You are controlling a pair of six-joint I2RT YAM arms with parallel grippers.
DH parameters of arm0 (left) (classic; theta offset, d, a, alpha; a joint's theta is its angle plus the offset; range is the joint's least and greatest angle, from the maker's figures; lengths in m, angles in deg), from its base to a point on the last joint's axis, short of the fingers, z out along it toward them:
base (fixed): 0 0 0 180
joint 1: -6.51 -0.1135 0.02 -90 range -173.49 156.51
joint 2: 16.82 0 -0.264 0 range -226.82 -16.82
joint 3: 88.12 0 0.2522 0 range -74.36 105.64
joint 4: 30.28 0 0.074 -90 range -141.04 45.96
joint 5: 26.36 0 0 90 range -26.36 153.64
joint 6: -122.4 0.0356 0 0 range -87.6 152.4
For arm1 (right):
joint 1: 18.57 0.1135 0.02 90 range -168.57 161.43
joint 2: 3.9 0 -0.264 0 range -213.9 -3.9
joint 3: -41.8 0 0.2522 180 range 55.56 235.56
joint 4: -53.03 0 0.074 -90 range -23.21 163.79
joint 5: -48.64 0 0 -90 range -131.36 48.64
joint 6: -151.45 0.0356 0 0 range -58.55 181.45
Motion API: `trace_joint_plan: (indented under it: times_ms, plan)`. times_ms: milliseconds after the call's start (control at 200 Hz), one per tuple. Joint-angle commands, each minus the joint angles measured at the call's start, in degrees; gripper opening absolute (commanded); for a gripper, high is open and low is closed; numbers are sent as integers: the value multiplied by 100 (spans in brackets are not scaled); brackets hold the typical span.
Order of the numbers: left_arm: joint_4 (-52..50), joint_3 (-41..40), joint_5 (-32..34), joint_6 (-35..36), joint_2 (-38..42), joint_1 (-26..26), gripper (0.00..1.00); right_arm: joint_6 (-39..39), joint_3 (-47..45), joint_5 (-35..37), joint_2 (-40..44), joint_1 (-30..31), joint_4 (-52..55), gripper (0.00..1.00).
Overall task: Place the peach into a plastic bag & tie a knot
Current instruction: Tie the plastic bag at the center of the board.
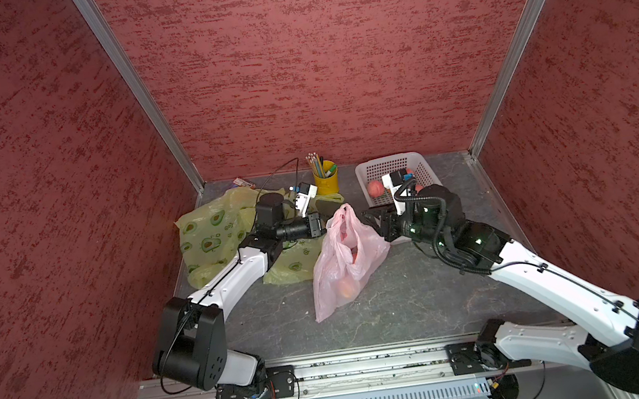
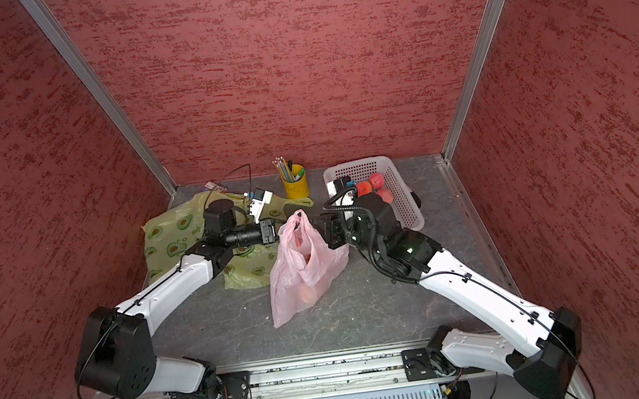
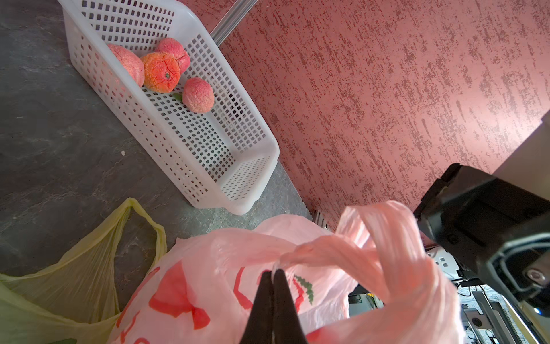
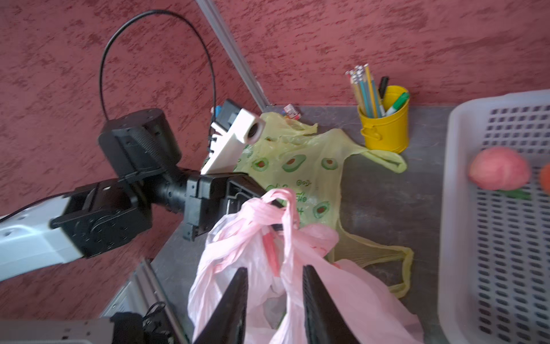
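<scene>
Pink bag (image 1: 336,274): stands up between the two grippers, with its loops pulled up on top.
Peach (image 1: 347,288): inside the pink bag, low down, showing through the thin plastic.
Left gripper (image 3: 273,272): squeezed tight on a loop at the top of the pink bag.
Right gripper (image 4: 275,268): jaws partly apart, just to the right of the pink bag's loops, not pinching them.
White basket (image 1: 393,163): past the pink bag on the right arm's side, holding more peaches (image 3: 198,95).
Avocado bag (image 1: 204,232): lies flat beside the pink bag, under the left arm.
Yellow pencil cup (image 1: 326,183): behind the pink bag.
</scene>
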Motion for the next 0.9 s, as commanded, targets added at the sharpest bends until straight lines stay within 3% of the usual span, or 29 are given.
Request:
trace_joint_plan:
  times_ms: [0, 892]
  plan:
    - [38, 109, 12, 25, 141, -13, 0, 443, -227, -704, -29, 156, -379, 38]
    - [-501, 288, 259, 278, 189, 258, 0, 848, -426, -927, -828, 388, -1519, 36]
